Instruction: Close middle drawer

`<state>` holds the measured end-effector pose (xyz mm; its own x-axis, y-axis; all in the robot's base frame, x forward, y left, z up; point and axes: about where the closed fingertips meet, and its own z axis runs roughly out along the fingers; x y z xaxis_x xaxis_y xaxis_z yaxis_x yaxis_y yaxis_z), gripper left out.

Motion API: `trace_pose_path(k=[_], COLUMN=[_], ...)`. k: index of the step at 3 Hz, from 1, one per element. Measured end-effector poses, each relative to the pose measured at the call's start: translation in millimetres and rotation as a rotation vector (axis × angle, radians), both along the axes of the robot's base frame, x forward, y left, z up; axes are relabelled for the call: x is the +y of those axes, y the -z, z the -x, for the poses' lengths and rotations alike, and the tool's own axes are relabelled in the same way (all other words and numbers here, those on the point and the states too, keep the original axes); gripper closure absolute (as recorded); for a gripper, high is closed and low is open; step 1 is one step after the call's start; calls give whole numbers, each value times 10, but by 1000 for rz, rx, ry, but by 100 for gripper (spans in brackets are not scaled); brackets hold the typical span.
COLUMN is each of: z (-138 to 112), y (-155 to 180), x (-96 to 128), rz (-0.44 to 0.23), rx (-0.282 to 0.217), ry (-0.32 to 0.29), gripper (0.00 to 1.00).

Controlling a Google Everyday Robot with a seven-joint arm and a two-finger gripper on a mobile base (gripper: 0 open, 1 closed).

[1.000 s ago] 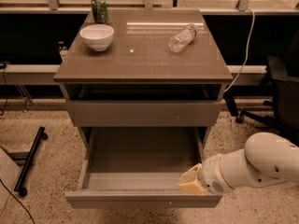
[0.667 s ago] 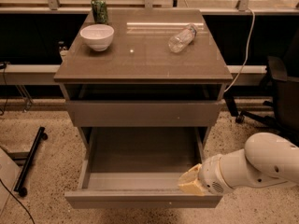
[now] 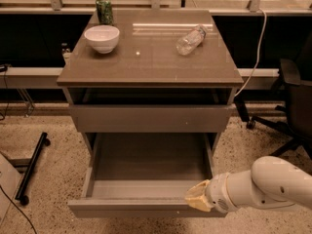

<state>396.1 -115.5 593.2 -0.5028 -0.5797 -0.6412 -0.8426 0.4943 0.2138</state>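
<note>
The middle drawer [image 3: 146, 206] is pulled far out at the bottom of the grey-brown cabinet. Its slim face panel is toward me, and its long shallow tray [image 3: 148, 162] holds nothing. Above it is the drawer with the taller face panel [image 3: 151, 118], nearly flush with the cabinet. My gripper [image 3: 196, 197], on a white arm coming in from the right, has its yellowish tip at the right end of the middle drawer's face panel, at its top edge.
On the cabinet top [image 3: 146, 57] stand a white bowl [image 3: 102, 37] and a green can [image 3: 104, 10], and a clear plastic bottle [image 3: 190, 40] lies on its side. A black office chair [image 3: 292, 96] is at the right. A black wheeled stand base [image 3: 31, 167] is on the speckled floor at the left.
My arm and gripper have sunk slightly toward the drawer's front panel. The drawer is as far out as before.
</note>
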Motion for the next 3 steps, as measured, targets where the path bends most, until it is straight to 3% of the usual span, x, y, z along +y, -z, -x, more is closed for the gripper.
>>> trace_pose_path(k=[1,3], z=[-10,-45], y=[382,1258], x=[-48,-150], rz=[-29,-95], rx=[21,112], ry=[47,145], gripper=[100,100])
